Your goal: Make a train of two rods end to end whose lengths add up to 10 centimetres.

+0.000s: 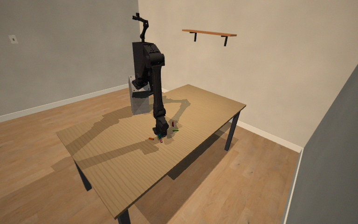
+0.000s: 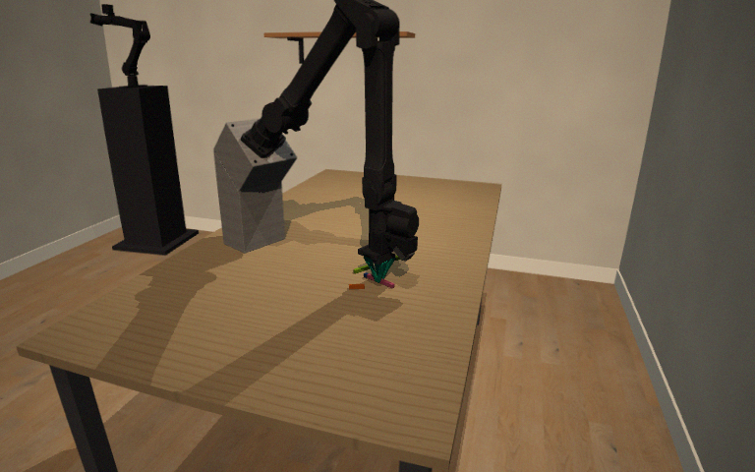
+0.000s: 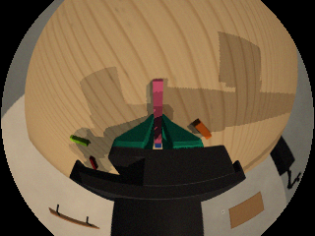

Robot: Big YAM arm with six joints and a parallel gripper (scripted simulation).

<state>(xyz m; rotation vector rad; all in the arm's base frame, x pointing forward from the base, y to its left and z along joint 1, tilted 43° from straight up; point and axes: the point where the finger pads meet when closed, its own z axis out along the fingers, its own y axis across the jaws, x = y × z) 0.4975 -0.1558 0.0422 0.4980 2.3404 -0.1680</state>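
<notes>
My gripper [image 1: 160, 136] [image 2: 378, 276] [image 3: 157, 118] has green fingers and is shut on the pink rod [image 1: 161, 140] [image 2: 386, 283] [image 3: 157, 100]. It holds the rod low over the table, pointing away from the wrist. A small blue rod [image 3: 157, 146] [image 2: 366, 274] shows right at the pink rod's near end, between the fingers. An orange rod [image 1: 150, 138] [image 2: 356, 286] [image 3: 201, 129] lies flat a little aside. A lime rod [image 1: 175, 129] [image 2: 361, 268] [image 3: 81, 138] and a dark red rod [image 1: 172, 123] [image 3: 94, 163] lie on the other side of the gripper.
The wooden table [image 1: 126, 171] [image 2: 278, 356] carries the rods near its middle. The arm's grey base block [image 1: 138, 101] [image 2: 248, 195] stands at the middle of the table's long back edge. A black pedestal [image 2: 142, 166] with a small robot arm stands on the floor behind.
</notes>
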